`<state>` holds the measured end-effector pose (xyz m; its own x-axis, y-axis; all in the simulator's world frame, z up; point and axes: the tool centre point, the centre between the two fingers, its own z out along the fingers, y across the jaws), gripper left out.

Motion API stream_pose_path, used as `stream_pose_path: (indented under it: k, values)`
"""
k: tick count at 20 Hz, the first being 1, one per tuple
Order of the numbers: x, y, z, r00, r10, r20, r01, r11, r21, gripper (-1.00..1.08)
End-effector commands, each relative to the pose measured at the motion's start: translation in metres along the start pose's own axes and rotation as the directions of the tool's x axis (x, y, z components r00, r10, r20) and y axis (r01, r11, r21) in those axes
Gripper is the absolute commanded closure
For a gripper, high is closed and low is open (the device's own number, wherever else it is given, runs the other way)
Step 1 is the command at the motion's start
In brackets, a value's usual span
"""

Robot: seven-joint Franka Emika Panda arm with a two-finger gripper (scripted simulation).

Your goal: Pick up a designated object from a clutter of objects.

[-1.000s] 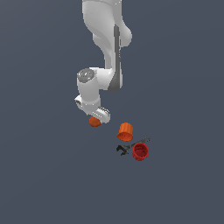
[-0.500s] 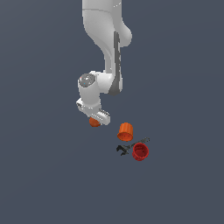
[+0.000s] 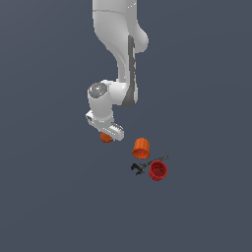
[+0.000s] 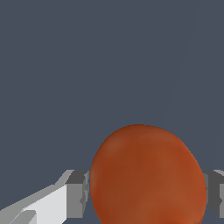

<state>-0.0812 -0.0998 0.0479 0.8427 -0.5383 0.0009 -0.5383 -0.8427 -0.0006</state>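
Note:
The designated object, a smooth orange-red ball [image 3: 105, 138], lies on the dark floor at the exterior view's left of the clutter, half hidden under my hand. My gripper [image 3: 108, 134] is down over it. In the wrist view the ball [image 4: 148, 175] fills the space between the two grey fingers [image 4: 78, 192], and both pads sit against its sides. The gripper [image 4: 148, 194] is shut on the ball. The ball looks to rest at floor level.
The rest of the clutter lies at the exterior view's right of the ball: an orange tapered cup [image 3: 141, 148], a red cup [image 3: 158, 170] and a thin dark grey tool [image 3: 139, 168] beside it. The white arm [image 3: 120, 54] rises above the hand.
The hand has come down a little onto the ball over the last second. The ball and the other objects have not moved.

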Motion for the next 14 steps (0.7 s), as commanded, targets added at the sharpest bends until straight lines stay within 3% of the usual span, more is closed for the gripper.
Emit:
stream_pose_path:
  k: [1,14]
  values:
    - [0.000,-0.001,-0.001,1.000,0.000,0.000,0.000,1.000,0.000,1.08]
    - [0.011,-0.026,-0.050,1.000,0.000,0.000,0.000,1.000,-0.001,1.08]
